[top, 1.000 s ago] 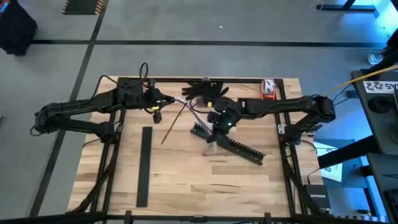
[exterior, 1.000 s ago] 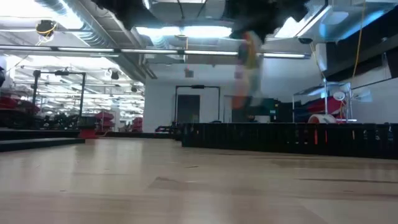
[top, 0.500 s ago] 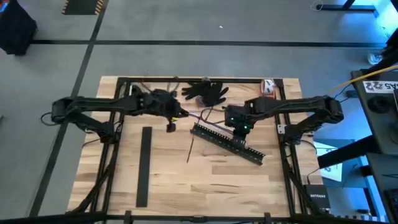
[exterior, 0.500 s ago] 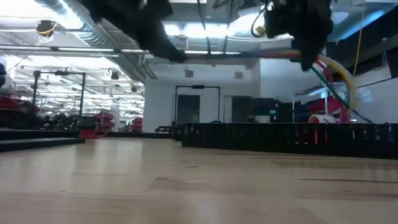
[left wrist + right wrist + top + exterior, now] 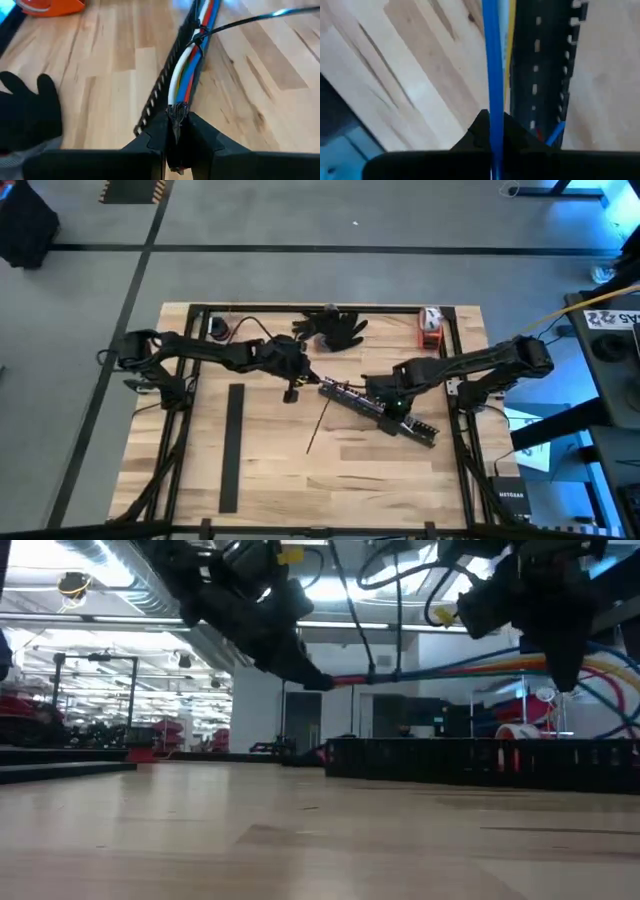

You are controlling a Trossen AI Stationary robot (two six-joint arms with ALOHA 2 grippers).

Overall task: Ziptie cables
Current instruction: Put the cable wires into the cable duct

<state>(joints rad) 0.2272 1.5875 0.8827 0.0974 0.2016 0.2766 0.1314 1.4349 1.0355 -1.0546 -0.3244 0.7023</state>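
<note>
Only my left arm had moved toward the table's middle since the frame before, and the cables (image 5: 189,70), one bundle of white, blue, red and yellow wires with two black zip ties (image 5: 201,36) around it, were stretched between them above one slotted bar (image 5: 378,411). My left gripper (image 5: 176,134) pinched the bundle's taped end between its fingers, and my right gripper (image 5: 492,131) was pressed around the blue wire at the other end. I counted two black bars, the second (image 5: 232,446) lying alone near the left arm, and one pair of black gloves (image 5: 331,328).
</note>
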